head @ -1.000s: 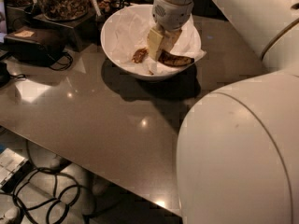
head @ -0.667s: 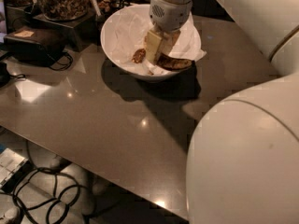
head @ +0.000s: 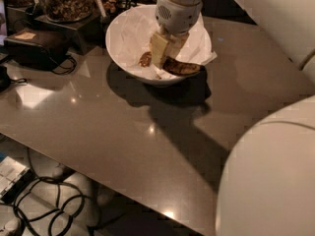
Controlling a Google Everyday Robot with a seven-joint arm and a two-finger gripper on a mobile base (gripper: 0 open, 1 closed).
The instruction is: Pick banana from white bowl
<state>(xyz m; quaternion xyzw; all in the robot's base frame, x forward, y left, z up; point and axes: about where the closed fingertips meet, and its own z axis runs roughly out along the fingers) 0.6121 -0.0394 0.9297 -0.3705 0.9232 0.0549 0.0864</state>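
Observation:
The white bowl (head: 123,45), lined with crinkled white paper, stands on the grey table toward the back. The brown-blotched banana (head: 183,67) lies in it on the right side, its end sticking out past my fingers. A shorter stubby brown piece (head: 144,59) lies to its left. My gripper (head: 164,58) reaches down into the bowl from above, its cream fingers (head: 158,50) at the banana's left end, between the two pieces.
The grey table (head: 123,136) runs toward me, its near edge slanting across the lower left. A jar of nuts (head: 61,1) on a dark box and a black device (head: 32,47) stand at the back left. Cables (head: 44,203) lie on the floor. My arm's white shell (head: 275,176) fills the lower right.
The view has not shifted and the bowl sits where it did. My gripper stays down in the bowl at the banana's left end.

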